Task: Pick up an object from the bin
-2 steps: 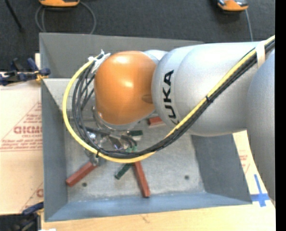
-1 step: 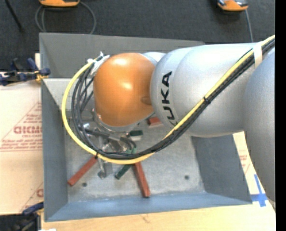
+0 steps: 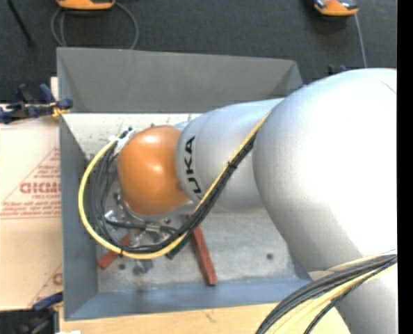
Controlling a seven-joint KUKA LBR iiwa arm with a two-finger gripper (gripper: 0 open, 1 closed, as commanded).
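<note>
The big silver arm (image 3: 331, 172) leans low to reach into the grey metal bin (image 3: 172, 82), its orange cover (image 3: 147, 169) above the gripper (image 3: 138, 242); open or closed, I cannot tell. A long red-brown stick (image 3: 204, 257) lies just beside it.

The white arm (image 3: 318, 165) comes in from the right and reaches down into the grey metal bin (image 3: 179, 82), toward its left half. A round orange cover (image 3: 147, 169) sits on the wrist, and a yellow cable (image 3: 87, 186) together with black cables makes a loop around it on the left and below. Under the cover, the gripper (image 3: 140, 234) is low over the bin floor, mostly hidden by the cover and the cables. A reddish-brown stick (image 3: 205, 259) lies on the floor just right of the gripper, running toward the near wall. A small orange-red piece (image 3: 108, 259) lies just left of it. A small dark thing (image 3: 138, 268) lies near the front wall.
</note>
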